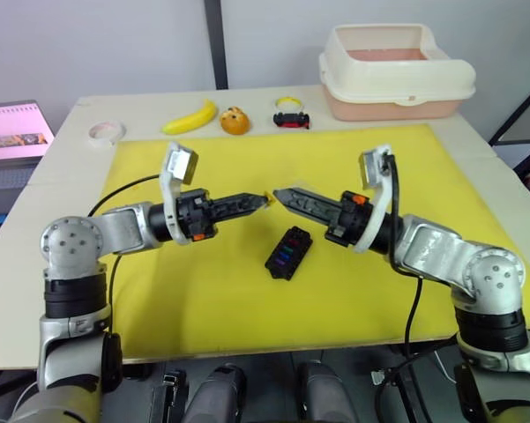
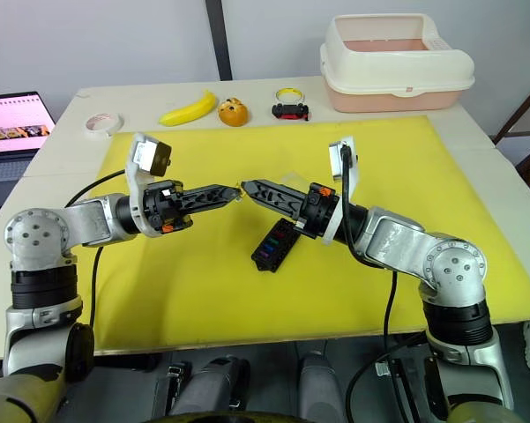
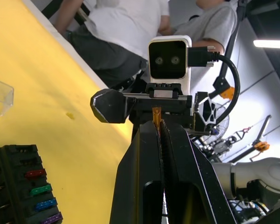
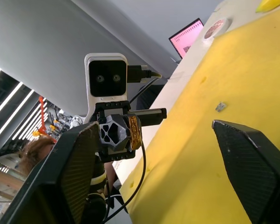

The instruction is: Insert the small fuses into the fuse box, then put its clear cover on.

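Left wrist view: small orange plastic fuse pinched edge-on at tips of left gripper, fingers clamped on it. Right gripper spread wide, holding nothing, tips near left's above yellow mat. Black slotted fuse box lay below, several coloured fuses seated. Clear cover beside box. Judged light, slick, easily flicked; best gripped by flat sides.

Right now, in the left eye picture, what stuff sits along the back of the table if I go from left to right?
White tape roll → banana → small orange thing → little black-and-red toy car → big cream tub.
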Tool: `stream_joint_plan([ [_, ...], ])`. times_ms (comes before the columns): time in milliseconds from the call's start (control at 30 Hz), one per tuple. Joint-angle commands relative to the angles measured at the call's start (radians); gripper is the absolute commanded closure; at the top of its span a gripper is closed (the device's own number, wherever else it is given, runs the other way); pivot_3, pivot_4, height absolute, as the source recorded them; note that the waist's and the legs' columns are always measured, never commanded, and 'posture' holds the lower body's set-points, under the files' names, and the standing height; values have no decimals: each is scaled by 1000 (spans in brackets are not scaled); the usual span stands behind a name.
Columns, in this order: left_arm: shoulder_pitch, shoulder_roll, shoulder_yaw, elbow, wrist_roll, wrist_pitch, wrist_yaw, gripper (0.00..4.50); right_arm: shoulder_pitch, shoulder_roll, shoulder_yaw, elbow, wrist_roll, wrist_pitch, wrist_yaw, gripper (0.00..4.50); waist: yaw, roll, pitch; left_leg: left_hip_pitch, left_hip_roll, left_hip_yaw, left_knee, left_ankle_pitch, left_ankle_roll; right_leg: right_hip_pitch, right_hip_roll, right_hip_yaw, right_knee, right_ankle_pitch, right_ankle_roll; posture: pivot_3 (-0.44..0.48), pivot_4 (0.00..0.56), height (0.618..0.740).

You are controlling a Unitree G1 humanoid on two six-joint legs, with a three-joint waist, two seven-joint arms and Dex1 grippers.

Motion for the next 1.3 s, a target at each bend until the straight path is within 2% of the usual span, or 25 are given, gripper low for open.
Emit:
stream_joint_plan([
  [33, 1, 3, 0, -11, -22, -20, -14, 4500, -10, -2, -10, -28, 12, -14, 15, 2115, 0, 0, 0, 0, 0, 0, 0, 0, 0, 0, 0, 0, 0, 0, 0, 0, 150, 740],
  [1167, -19, -12, -20, 13, -34, -55, 17, 4500, -17, 3, 12, -39, -5, -20, 7, 2115, 0, 0, 0, 0, 0, 0, 0, 0, 0, 0, 0, 0, 0, 0, 0, 0, 150, 740],
  [1267, -17, -14, -22, 7, -39, -55, 20, 4500, -15, 1, 11, -44, 0, -21, 5, 2874, 0, 0, 0, 0, 0, 0, 0, 0, 0, 0, 0, 0, 0, 0, 0, 0, 150, 740],
  [1300, -17, -15, -23, 5, -40, -55, 21, 4500, -15, 1, 12, -46, 3, -21, 4, 3389, 0, 0, 0, 0, 0, 0, 0, 0, 0, 0, 0, 0, 0, 0, 0, 0, 150, 740],
])
